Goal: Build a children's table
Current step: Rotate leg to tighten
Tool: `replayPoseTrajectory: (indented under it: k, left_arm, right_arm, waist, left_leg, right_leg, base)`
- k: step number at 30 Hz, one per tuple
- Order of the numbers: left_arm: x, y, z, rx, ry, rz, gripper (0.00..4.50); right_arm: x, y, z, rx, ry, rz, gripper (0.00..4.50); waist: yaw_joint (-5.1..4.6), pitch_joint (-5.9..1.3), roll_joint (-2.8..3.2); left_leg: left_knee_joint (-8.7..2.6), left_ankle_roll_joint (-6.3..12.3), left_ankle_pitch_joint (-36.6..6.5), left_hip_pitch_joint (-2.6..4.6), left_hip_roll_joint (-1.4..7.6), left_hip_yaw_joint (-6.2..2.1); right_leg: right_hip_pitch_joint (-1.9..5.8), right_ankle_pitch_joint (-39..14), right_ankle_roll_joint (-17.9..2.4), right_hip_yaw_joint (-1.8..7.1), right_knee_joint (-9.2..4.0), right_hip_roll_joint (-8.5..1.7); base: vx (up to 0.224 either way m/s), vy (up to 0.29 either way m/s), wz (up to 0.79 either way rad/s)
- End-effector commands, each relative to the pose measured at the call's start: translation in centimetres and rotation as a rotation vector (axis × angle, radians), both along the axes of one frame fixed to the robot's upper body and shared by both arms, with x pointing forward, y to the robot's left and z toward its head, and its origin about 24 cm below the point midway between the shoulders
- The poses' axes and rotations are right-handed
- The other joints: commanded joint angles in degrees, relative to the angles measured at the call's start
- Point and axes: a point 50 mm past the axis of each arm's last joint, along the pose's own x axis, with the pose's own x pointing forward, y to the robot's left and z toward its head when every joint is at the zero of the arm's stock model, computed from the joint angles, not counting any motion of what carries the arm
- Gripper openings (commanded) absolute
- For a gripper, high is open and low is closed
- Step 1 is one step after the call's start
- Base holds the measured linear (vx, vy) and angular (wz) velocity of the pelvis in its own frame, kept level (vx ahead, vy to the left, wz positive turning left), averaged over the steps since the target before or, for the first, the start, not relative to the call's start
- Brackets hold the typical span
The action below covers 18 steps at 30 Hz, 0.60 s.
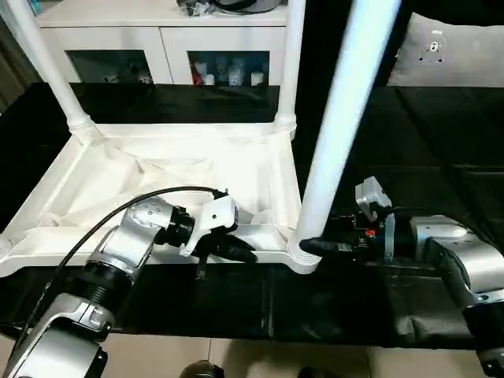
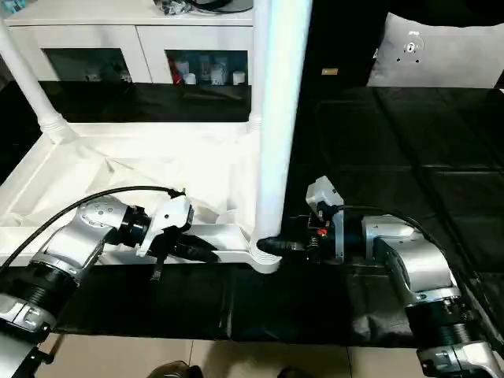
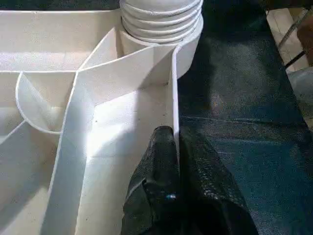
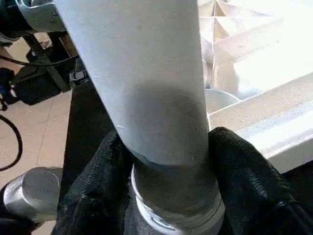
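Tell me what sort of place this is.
Probably a home-like indoor room: a white glass-door cabinet stands behind the black-covered work table, a grey cushion lies on it, and tiled floor shows below.

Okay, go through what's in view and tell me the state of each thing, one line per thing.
Table top: upside down on the black work table, ribs facing up.
Two far legs: standing upright in the far corner sockets.
Near leg: upright in its near corner socket.
Left hand: shut on the table top's near rim.
Right hand: fingers on either side of the near leg's base.
Cabinet: doors closed.

upturned tabletop point(image 1: 118, 181) on black work table point(image 1: 441, 134)
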Motion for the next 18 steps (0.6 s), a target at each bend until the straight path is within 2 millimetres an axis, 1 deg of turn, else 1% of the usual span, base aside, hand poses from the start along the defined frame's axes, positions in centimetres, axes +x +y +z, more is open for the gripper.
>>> replayPoseTrajectory:
  k: [1,2,3,4,5,6,7,8,9,10,11,12,13,14,15,16,17,18]
  left_arm:
    - [0.5,-1.1,1.5,-0.06,-0.069,0.036,0.0]
    - [0.5,-1.2,1.4,-0.064,-0.069,0.061,0.0]
    - [0.6,-1.3,1.5,-0.071,-0.071,0.08,0.0]
    - [0.6,-1.6,1.5,-0.085,-0.068,0.097,0.0]
    - [0.6,-1.6,1.5,-0.085,-0.068,0.097,0.0]
    - [0.6,-2.0,1.6,-0.102,-0.063,0.124,0.0]
    - [0.6,-2.1,1.6,-0.106,-0.062,0.134,0.0]
    - [0.8,-2.9,1.8,-0.123,-0.069,0.183,0.0]
    - [0.8,-3.1,1.8,-0.128,-0.07,0.201,0.0]
    - [0.8,-3.1,1.8,-0.128,-0.07,0.201,0.0]
    - [1.0,-4.1,2.1,-0.142,-0.078,0.249,0.0]
    - [1.0,-4.4,2.1,-0.146,-0.079,0.264,0.0]
    - [1.2,-5.6,2.4,-0.162,-0.094,0.324,0.0]
    - [1.3,-5.9,2.5,-0.165,-0.099,0.34,0.0]
    - [1.3,-6.5,2.7,-0.175,-0.107,0.372,0.0]
    - [1.5,-7.5,2.9,-0.195,-0.121,0.421,0.0]
    - [1.6,-8.2,3.1,-0.215,-0.127,0.459,0.0]
    - [1.6,-9.0,3.3,-0.238,-0.126,0.491,0.0]
  right_arm:
    - [-0.6,1.5,-0.3,0.039,0.021,0.024,2.15]
    - [-0.6,1.8,-0.5,0.036,0.014,-0.003,2.11]
    - [-0.6,2.1,-0.6,0.032,0.007,-0.021,2.11]
    - [-0.6,2.3,-0.7,0.02,-0.006,-0.05,2.11]
    - [-0.6,2.3,-0.7,0.02,-0.006,-0.05,2.08]
    - [-0.4,2.7,-1.0,0.001,-0.013,-0.106,2.07]
    - [-0.3,2.8,-1.2,-0.006,-0.015,-0.125,2.07]
    - [0.2,3.4,-1.7,-0.032,-0.02,-0.219,2.06]
    - [0.4,3.6,-1.9,-0.04,-0.022,-0.254,2.04]
    - [0.4,3.6,-1.9,-0.04,-0.022,-0.254,2.02]
    - [1.1,4.1,-2.2,-0.028,-0.03,-0.348,2.0]
    - [1.3,4.3,-2.3,-0.026,-0.031,-0.377,1.99]
    - [2.1,4.8,-2.4,-0.021,-0.038,-0.482,1.98]
    - [2.3,4.8,-2.4,-0.022,-0.041,-0.504,1.98]
    - [2.7,4.9,-2.5,-0.023,-0.046,-0.551,1.98]
    - [3.3,5.0,-2.5,-0.019,-0.049,-0.627,1.98]
    - [3.7,5.1,-2.5,-0.017,-0.052,-0.677,1.98]
    - [4.1,5.1,-2.5,-0.017,-0.058,-0.728,1.98]
  waist:
    - [-0.17,-3.86,-0.9]
    - [-0.16,-3.93,-0.69]
    - [-0.27,-3.88,-0.79]
    - [-0.23,-3.87,-0.09]
    - [-0.6,-3.79,-0.52]
    - [-0.64,-3.83,-0.2]
    - [-0.77,-3.79,-0.16]
    - [-1.1,-3.73,0.14]
    - [-1.62,-3.7,-0.16]
    - [-1.62,-3.7,-0.16]
    - [-2.2,-3.7,-0.28]
    - [-2.45,-3.69,-0.39]
    - [-2.94,-3.79,-0.55]
    - [-3.27,-3.74,-0.44]
    - [-3.41,-3.75,-0.5]
    - [-3.6,-3.86,-0.53]
    - [-3.62,-3.98,-0.44]
    - [-3.74,-4.08,-0.65]
  left_leg:
    - [-4.36,3.63,-12.58,0.94,2.94,-0.71]
    - [-4.35,3.37,-12.54,0.89,2.96,-0.81]
    - [-4.39,3.29,-12.91,0.87,2.9,-0.77]
    - [-4.42,2.86,-13.65,1.05,2.85,-0.83]
    - [-4.53,2.41,-14.51,0.92,2.69,-0.88]
    - [-4.55,2.03,-15.19,1.16,2.71,-0.88]
    - [-4.59,1.76,-15.35,1.05,2.68,-0.98]
    - [-4.78,1.08,-15.92,0.92,2.71,-1.13]
    - [-4.74,0.61,-16.78,0.95,2.5,-1.17]
    - [-4.74,0.61,-16.78,0.95,2.5,-1.17]
    - [-4.72,0.89,-17.02,0.84,2.36,-1.24]
    - [-4.7,0.89,-16.76,0.84,2.41,-1.17]
    - [-4.54,1.02,-16.34,0.81,2.3,-1.14]
    - [-4.52,1.24,-15.62,0.64,2.2,-1.17]
    - [-4.46,1.51,-15.43,0.53,2.07,-1.17]
    - [-4.32,1.88,-14.8,0.68,2.12,-0.98]
    - [-4.14,2.05,-13.98,0.76,2.07,-0.94]
    - [-4.12,2.27,-13.29,0.63,2.07,-0.92]
  right_leg:
    - [3.36,-21.53,-10.15,2.92,-4.01,-3.62]
    - [3.35,-21.38,-10.21,2.91,-4.03,-3.72]
    - [3.35,-21.67,-10.14,2.89,-4.06,-3.65]
    - [3.21,-22.66,-9.81,2.88,-4.25,-3.64]
    - [3.36,-23.8,-9.3,2.74,-4.45,-3.56]
    - [3.21,-24.68,-8.89,2.75,-4.69,-3.58]
    - [3.28,-24.71,-8.83,2.71,-4.56,-3.56]
    - [3.35,-24.85,-8.67,2.66,-4.5,-3.51]
    - [3.36,-25.66,-8.34,2.52,-4.69,-3.48]
    - [3.36,-25.66,-8.34,2.52,-4.69,-3.48]
    - [3.46,-26.25,-7.97,2.53,-4.81,-3.58]
    - [3.32,-26.03,-8.12,2.6,-4.81,-3.55]
    - [3.27,-25.58,-8.45,2.54,-4.77,-3.46]
    - [3.28,-25.21,-8.65,2.48,-4.78,-3.44]
    - [3.48,-25.45,-8.35,2.39,-4.89,-3.41]
    - [3.26,-25.0,-8.31,2.5,-4.93,-3.32]
    - [3.2,-24.08,-8.81,2.49,-4.88,-3.36]
    - [3.33,-23.31,-8.94,2.49,-4.86,-3.26]
  base:
    - [0.0,0.0,0.0]
    - [0.0,0.0,0.0]
    - [0.0,0.0,0.0]
    - [0.0,0.0,0.0]
    - [0.0,0.0,0.0]
    - [0.0,0.0,0.0]
    - [0.0,0.0,0.0]
    - [0.0,0.0,0.0]
    - [0.0,0.0,0.0]
    - [0.0,0.0,0.0]
    - [0.0,0.0,0.0]
    - [0.0,0.0,0.0]
    - [0.0,0.0,0.0]
    - [0.0,0.0,0.0]
    - [0.0,0.0,0.0]
    - [0.0,0.0,0.0]
    - [0.0,0.0,0.0]
    - [0.0,0.0,0.0]
